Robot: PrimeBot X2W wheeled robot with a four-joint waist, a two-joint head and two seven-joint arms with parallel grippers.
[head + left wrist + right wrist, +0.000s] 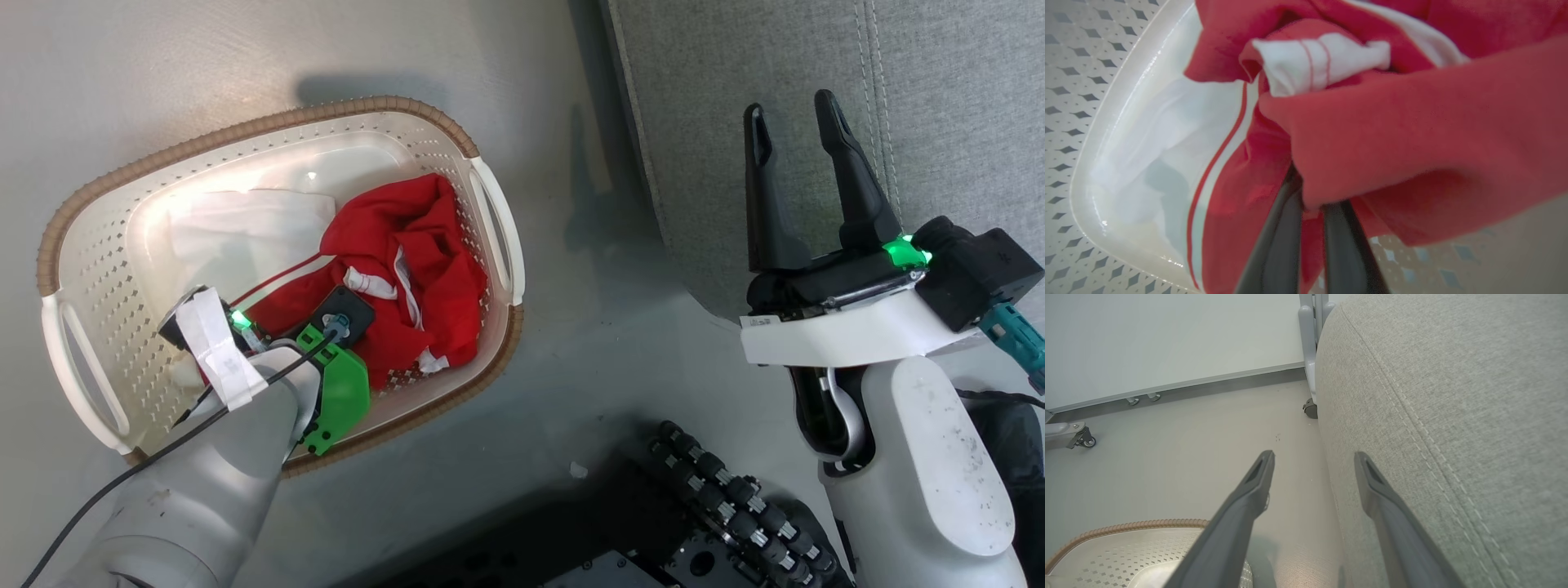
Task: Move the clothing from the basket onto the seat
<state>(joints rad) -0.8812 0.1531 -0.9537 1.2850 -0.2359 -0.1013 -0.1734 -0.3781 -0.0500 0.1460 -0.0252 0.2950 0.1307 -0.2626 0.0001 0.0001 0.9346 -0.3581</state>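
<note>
Reaches the left pincer down into the basket, narrowed onto a fold of the red clothing caught between the fingers. Holds the right pincer wide and empty over the near left edge of the grey seat. Shows the clothing bunched in the basket's right half, beside a white sheet on the bottom. Has the basket on the floor, left of the seat and apart from it.
</note>
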